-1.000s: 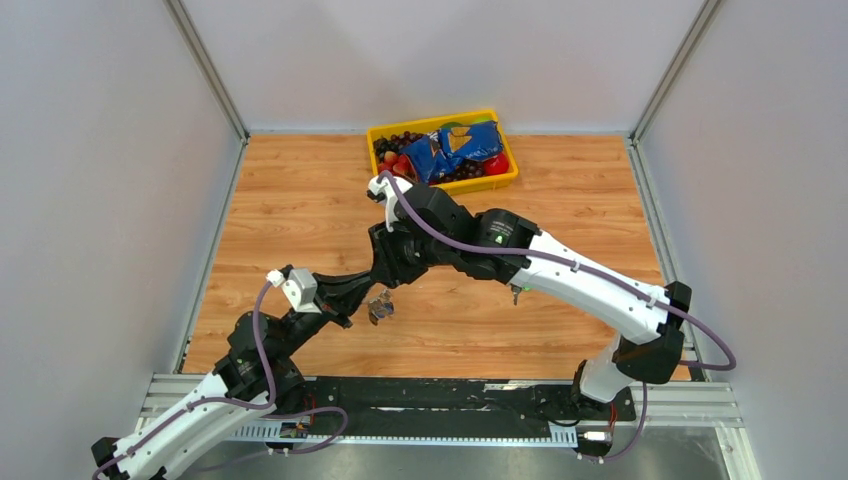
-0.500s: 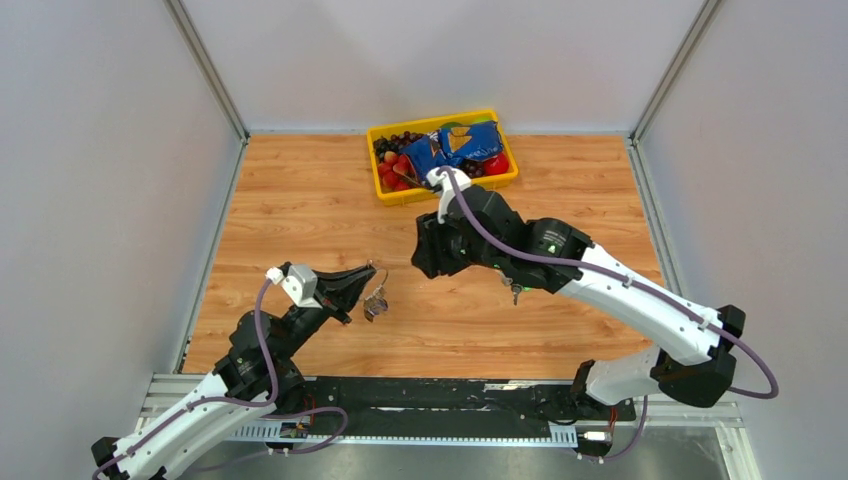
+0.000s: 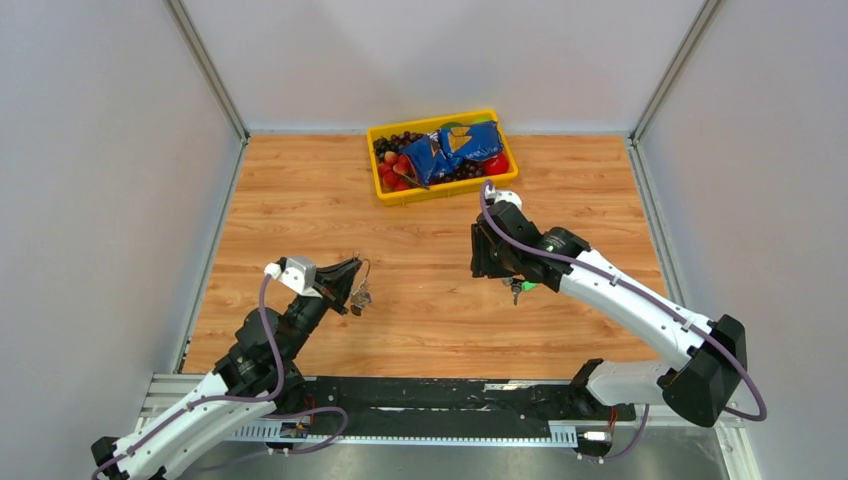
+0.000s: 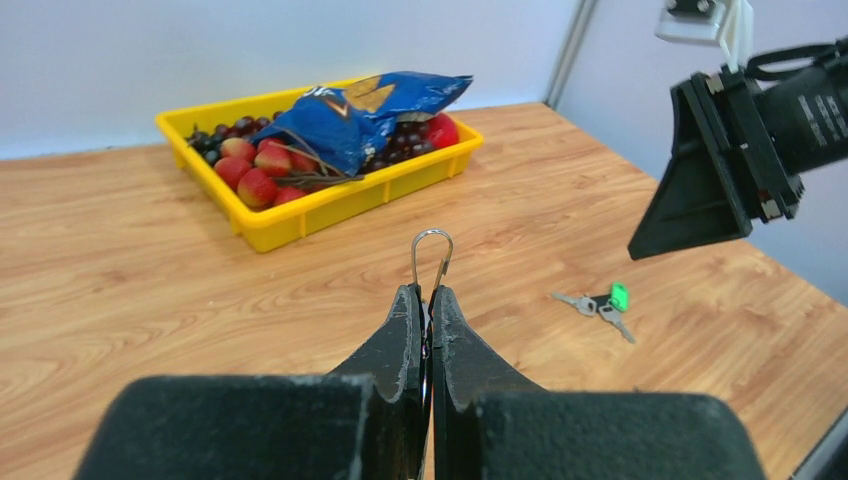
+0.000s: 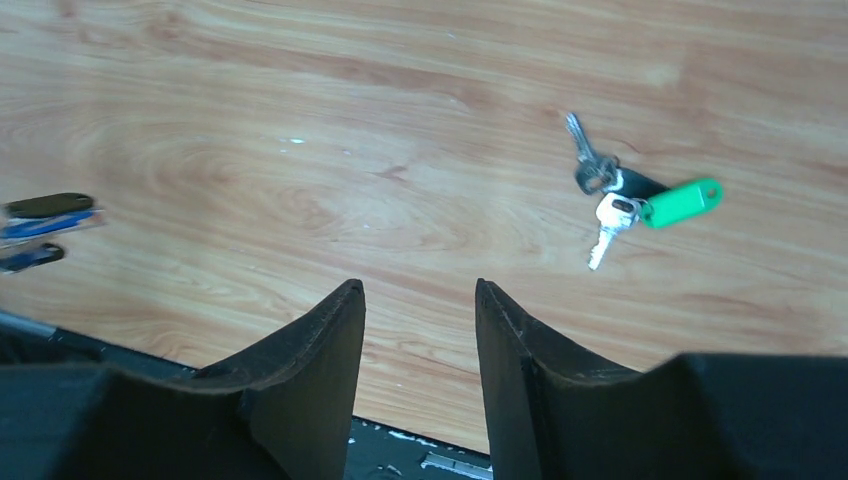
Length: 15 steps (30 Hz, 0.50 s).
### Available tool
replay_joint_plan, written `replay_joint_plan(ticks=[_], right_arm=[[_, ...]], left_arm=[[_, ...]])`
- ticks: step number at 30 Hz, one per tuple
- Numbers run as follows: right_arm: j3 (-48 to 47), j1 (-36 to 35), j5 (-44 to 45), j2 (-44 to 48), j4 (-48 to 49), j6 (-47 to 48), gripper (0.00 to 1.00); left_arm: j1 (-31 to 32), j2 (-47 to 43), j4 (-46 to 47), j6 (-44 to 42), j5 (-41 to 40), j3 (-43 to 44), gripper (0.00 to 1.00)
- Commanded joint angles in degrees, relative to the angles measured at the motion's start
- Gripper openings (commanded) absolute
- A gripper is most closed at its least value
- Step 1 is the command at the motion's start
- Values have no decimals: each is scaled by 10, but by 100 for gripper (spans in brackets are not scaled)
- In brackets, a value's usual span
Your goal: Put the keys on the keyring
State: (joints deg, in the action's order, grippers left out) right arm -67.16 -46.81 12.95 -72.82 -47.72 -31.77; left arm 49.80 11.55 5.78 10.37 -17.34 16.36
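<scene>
Keyring (image 4: 432, 250) sits clenched in the left tool (image 4: 422, 298), loop poking out, I guess so keys (image 5: 607, 215) can thread on; right tool (image 5: 415, 290) hangs released near them on the surface (image 5: 300, 120).

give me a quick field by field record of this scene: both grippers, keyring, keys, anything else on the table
left gripper: shut on the keyring, raised off the table
keyring: wire loop sticks out past the fingertips; a small bunch hangs from it
right gripper: open, empty, above the table
keys: lying flat on the table with a green tag, off to one side of the right gripper
yellow tray: far side of the table, holds fruit and a blue bag
task state: keys not yet picked up
</scene>
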Motion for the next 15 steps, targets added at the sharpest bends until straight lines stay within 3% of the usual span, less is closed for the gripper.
replay_joint_plan(ticks=[1, 15], right_arm=[[52, 33, 12, 27, 43, -39, 48], [231, 129, 24, 30, 140, -101, 46]], left_arm=[[-2, 4, 9, 11, -40, 29, 0], [-2, 8, 19, 24, -24, 24, 0]])
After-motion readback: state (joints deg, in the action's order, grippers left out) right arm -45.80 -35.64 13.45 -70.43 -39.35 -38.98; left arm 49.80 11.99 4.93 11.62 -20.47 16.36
